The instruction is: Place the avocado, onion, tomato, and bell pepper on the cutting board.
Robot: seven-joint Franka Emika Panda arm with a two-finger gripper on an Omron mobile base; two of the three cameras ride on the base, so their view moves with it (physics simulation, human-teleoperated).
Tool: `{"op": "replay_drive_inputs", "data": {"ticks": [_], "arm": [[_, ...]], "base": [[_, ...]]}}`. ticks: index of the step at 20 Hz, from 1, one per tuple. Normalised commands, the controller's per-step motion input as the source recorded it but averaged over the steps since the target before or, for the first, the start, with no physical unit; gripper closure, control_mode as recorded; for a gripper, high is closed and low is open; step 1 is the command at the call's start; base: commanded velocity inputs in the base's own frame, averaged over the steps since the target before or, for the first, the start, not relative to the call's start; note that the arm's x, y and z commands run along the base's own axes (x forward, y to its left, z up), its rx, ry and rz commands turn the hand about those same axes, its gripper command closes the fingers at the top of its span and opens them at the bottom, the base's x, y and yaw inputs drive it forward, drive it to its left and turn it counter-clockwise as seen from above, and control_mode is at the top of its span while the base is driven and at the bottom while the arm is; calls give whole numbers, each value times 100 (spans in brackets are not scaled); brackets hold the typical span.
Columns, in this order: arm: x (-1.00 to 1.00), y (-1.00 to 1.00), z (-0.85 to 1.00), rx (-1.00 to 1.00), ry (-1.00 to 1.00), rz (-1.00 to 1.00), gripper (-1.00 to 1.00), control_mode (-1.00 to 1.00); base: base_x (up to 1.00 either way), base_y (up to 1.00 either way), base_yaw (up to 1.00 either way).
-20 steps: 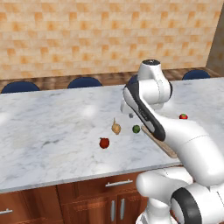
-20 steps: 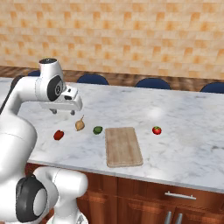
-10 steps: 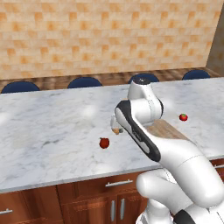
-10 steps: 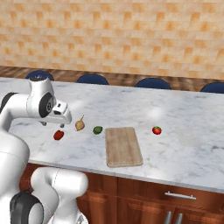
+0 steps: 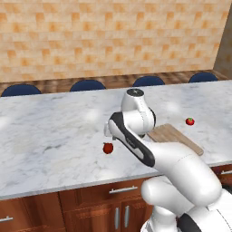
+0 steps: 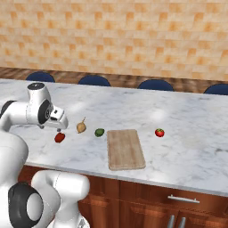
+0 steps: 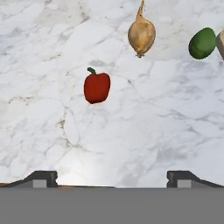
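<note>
Onion point(image 6: 80, 127) between pepper point(image 6: 59, 137) and avocado point(image 6: 99, 132)

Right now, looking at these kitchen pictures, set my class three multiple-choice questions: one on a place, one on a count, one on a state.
1. Which vegetable lies beyond the far side of the cutting board from the arm?
A. the tomato
B. the onion
C. the avocado

2. How many vegetables lie on the board?
A. two
B. none
C. one

3. How do the fingers stand?
A. shut on the bell pepper
B. shut on nothing
C. open, holding nothing

Answers:
1 A: in the right base view the tomato sits alone past the board.
2 B: the board's wood is bare.
3 C: the hand view shows the tips wide apart above the marble counter, the pepper lying free ahead.
</note>
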Motion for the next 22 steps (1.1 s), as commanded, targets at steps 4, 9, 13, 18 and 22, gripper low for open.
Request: {"op": "replay_drive_inputs", "data": {"ticks": [4, 9, 13, 18, 22], "arm": [[42, 23, -26, 0, 0, -3, -100, -100], [52, 14, -31, 0, 2, 0, -100, -100], [45, 1, -32, -1, 4, 0, -100, -100], [35, 5, -43, -3, 5, -1, -100, -100], [31, 20, -44, -5, 6, 0, -100, -100]], "base": [[0, 0, 0], [0, 0, 0], [0, 0, 0], [0, 0, 0], [0, 0, 0]]}}
